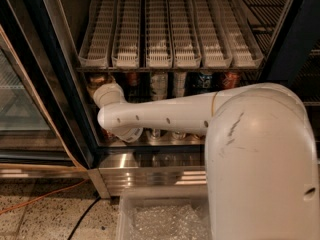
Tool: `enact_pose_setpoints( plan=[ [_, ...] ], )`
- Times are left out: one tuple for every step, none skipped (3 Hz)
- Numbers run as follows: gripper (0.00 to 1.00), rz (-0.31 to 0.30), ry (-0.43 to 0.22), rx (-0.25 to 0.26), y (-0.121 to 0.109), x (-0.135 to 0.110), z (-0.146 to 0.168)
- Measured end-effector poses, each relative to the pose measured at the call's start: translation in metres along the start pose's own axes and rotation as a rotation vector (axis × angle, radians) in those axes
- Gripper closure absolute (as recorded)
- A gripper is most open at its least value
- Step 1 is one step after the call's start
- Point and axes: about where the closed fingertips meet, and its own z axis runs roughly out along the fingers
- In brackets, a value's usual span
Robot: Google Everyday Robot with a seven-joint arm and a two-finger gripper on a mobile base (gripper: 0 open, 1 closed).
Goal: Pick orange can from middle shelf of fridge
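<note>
The fridge stands open in the camera view. My white arm reaches in from the right. Its wrist sits at the left end of the middle shelf, a dark wire rack. My gripper is beyond the wrist, deep in the dark left corner and mostly hidden. A pale tan-orange shape there looks like the orange can, right at the gripper. I cannot tell whether they touch. The arm hides the lower parts of the cans on this shelf.
A row of cans stands behind the arm: a coppery-red one, a silvery one, a dark one, a red-orange one. White slotted lane trays hang just above. A steel base panel and a clear bin lie below.
</note>
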Motion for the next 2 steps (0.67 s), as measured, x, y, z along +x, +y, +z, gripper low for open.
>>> enact_pose_setpoints(
  plan=[
    [1.0, 0.034, -0.056, -0.018, -0.0098, -0.0233, -0.0256],
    [1.0, 0.034, -0.056, -0.019, -0.0098, -0.0233, -0.0256]
  ],
)
